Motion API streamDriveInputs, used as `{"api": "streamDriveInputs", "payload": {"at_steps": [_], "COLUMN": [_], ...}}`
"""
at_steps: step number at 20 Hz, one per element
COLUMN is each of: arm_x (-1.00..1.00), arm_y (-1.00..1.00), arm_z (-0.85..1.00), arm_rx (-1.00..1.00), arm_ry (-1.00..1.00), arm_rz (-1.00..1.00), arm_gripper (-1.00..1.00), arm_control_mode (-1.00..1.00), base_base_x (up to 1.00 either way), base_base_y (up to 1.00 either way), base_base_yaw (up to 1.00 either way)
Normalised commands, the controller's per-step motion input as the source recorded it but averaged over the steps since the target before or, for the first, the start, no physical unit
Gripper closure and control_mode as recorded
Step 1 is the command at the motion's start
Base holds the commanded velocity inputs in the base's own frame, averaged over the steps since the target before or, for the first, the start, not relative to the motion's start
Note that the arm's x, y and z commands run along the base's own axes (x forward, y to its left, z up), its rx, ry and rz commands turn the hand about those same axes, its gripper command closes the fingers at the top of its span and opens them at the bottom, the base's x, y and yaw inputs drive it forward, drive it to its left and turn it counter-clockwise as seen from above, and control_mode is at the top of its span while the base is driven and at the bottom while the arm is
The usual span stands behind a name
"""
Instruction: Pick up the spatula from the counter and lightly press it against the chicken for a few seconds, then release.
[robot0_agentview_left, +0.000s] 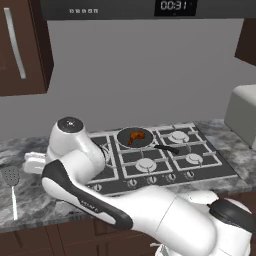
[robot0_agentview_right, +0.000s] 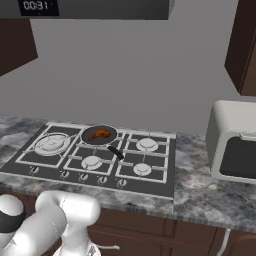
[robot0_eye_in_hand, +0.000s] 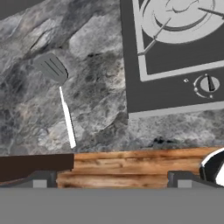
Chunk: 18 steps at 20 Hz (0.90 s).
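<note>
Pretty plain kitchen: flat grey wall (robot0_agentview_left: 150, 75), dark brown cabinets (robot0_agentview_left: 35, 50) up top and wood ones (robot0_agentview_right: 150, 227) below, grey marble surface (robot0_agentview_right: 200, 195) with a black gas hob (robot0_agentview_right: 155, 186) set in, clock (robot0_agentview_left: 175, 6) glowing on the hood (robot0_agentview_left: 125, 7), white oven thing (robot0_agentview_right: 232, 140) off right.

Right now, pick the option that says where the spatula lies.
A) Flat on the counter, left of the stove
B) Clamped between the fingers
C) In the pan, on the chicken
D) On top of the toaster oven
A: the spatula lies flat on the marble counter to the left of the stove, with nothing touching it, while the chicken sits alone in the pan.
</note>
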Motion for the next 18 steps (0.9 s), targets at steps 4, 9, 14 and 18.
{"api": "streamDriveInputs", "payload": {"at_steps": [4,9,14,18], "arm_x": [0.42,0.29,0.09,0.08], "arm_y": [0.49,0.30,0.35,0.41], "arm_z": [-0.24,-0.19,-0.19,-0.30], "arm_rx": [0.00,0.00,-0.03,-0.05], "arm_ry": [0.00,0.00,0.02,0.03], "arm_rz": [0.02,0.07,0.05,0.02], "arm_gripper": [-1.00,-1.00,-1.00,-1.00], "arm_control_mode": [-1.00,-1.00,-1.00,-1.00], "base_base_x": [0.00,0.00,0.00,0.00], "base_base_y": [0.00,0.00,0.00,0.00], "base_base_yaw": [0.00,0.00,0.00,0.00]}}
